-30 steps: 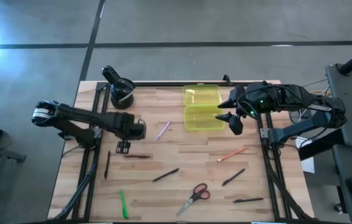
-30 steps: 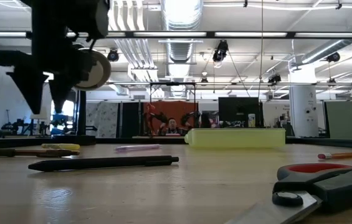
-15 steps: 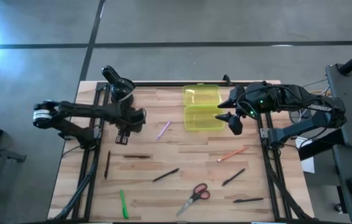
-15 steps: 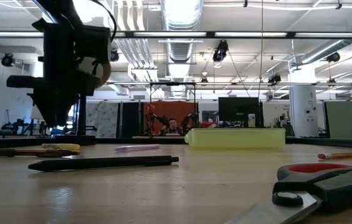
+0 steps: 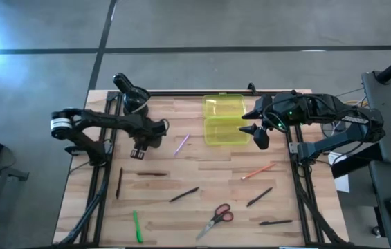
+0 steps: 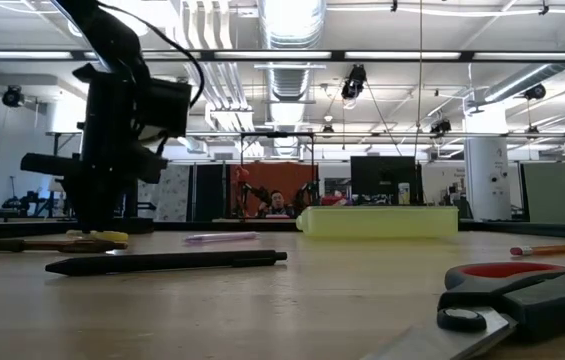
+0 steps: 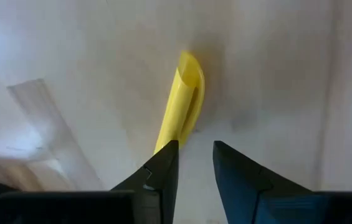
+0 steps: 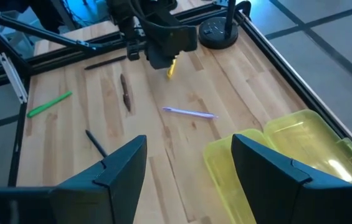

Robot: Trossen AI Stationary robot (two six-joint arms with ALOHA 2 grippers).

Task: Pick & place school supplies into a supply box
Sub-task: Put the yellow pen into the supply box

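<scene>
Left wrist view: yellow pen [image 7: 182, 106] lies flat on table [image 5: 181, 173] w/ left gripper [image 7: 194, 163] directly over it, fingers slightly apart, not yet gripping. Box [image 5: 225, 120] (lid open) sits far side, right gripper [image 5: 257, 131] spread wide beside it.

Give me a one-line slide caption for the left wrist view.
Left gripper, fingers slightly apart, closing in on the yellow pen lying on the wooden table.
</scene>
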